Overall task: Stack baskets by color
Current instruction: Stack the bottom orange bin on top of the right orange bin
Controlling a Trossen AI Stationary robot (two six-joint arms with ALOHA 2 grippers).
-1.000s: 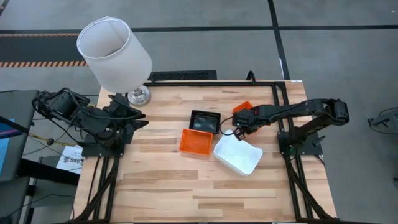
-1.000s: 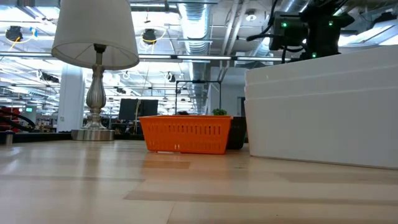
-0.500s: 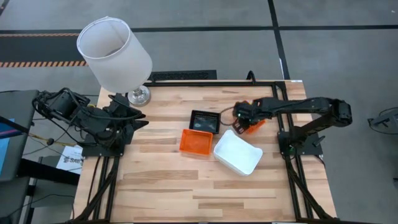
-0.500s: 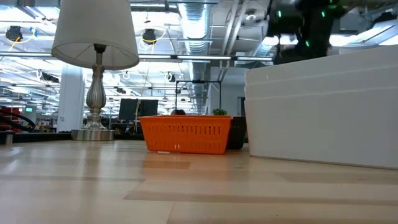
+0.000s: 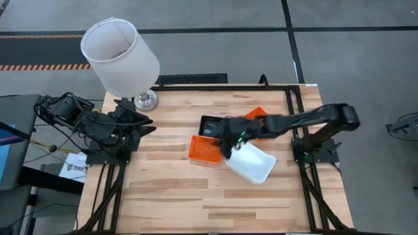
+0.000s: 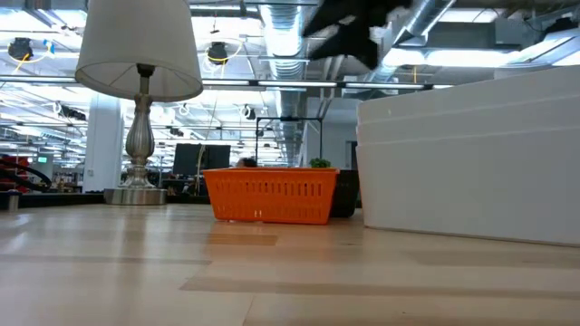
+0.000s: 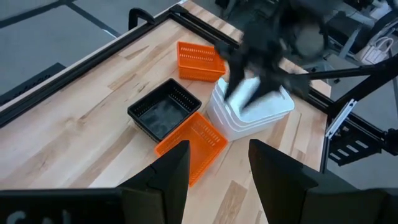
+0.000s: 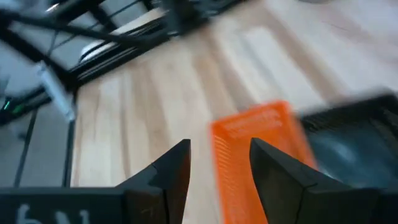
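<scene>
A stack of white baskets [image 5: 251, 163] stands right of the table's middle. An orange basket [image 5: 204, 149] sits on its left, and a black basket [image 5: 212, 124] lies just beyond that one. A second orange basket [image 7: 198, 60] rests nearer the far right corner. My right gripper [image 5: 227, 138] hovers open and blurred above the white stack's left edge, slanting down toward the table's left. Past its fingers the right wrist view shows the orange basket [image 8: 258, 155] and the black one [image 8: 354, 137]. My left gripper [image 7: 217, 168] waits open, raised at the table's left edge.
A lamp with a big white shade [image 5: 119, 55] stands on its metal foot [image 5: 145, 100] at the far left corner. Bare wood [image 5: 196, 196] covers the near half of the table. A black frame rail [image 5: 297, 111] runs along the right edge.
My right gripper has risen from the far edge of the white stack and swung toward the table's left, over the stack's left side. It has tipped from pointing nearly straight down to a shallow slant. The baskets have stayed where they were.
</scene>
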